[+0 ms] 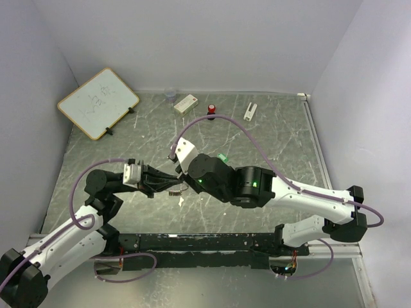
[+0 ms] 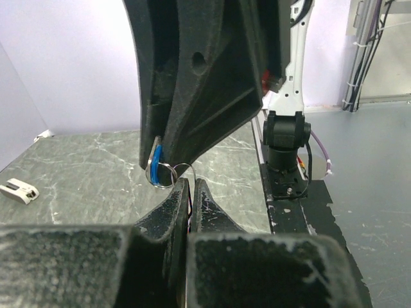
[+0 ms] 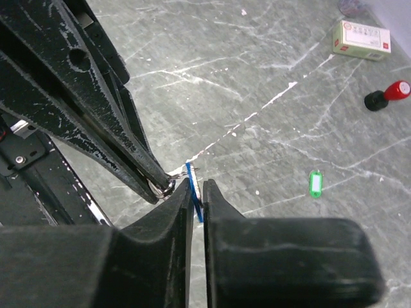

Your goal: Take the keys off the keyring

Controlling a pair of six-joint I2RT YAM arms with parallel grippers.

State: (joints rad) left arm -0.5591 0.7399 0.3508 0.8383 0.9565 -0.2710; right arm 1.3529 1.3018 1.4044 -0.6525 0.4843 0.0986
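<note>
Soft, even light falls from above in all 3 views, and the pale walls (image 1: 212, 38) read bluish-white without hotspots. On the grey marbled desk (image 1: 270, 138) shadows are faint and diffuse, darkest beneath the tilted whiteboard (image 1: 97, 102). The top view is sharp, its straight edges bowing slightly toward the corners. In the right wrist view the right claw (image 3: 197, 186) is a black, blurred close-up mass; the green-headed key (image 3: 314, 183) and the red-capped knob (image 3: 387, 95) look a little soft. In the left wrist view the left claw (image 2: 191, 186) is dark, grainy and out of focus, while the blue-headed key (image 2: 157, 156) is crisp and the keyring (image 2: 168, 174) carries a thin glint.
</note>
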